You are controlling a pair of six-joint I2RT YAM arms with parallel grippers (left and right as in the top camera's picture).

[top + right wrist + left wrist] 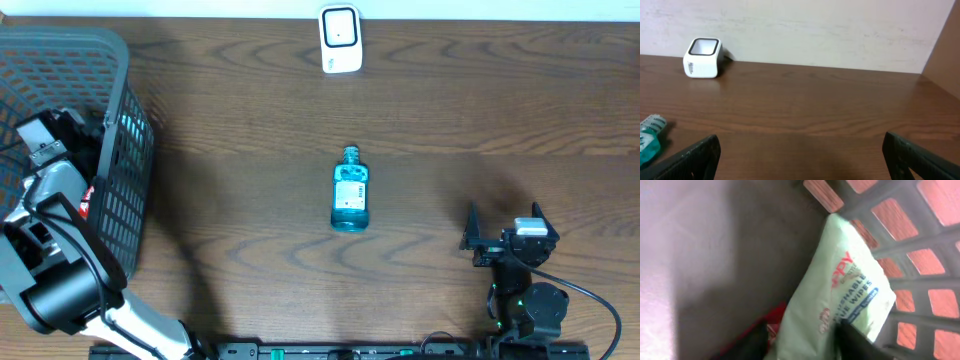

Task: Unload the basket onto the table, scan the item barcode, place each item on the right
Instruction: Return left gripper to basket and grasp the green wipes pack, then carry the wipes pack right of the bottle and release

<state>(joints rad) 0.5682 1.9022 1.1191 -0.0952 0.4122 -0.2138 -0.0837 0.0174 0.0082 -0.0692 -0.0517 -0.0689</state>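
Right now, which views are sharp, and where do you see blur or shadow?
Overhead: sharp, evenly lit, soft shadows on the table. Left wrist: dim, pinkish, blurred; print on the wipes pack only partly readable. Right wrist: clear, scanner in focus, no glare.

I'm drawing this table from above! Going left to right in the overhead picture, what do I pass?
Grey basket, blue bottle, right end effector. The white scanner lines up with the bottle, so it's left out.
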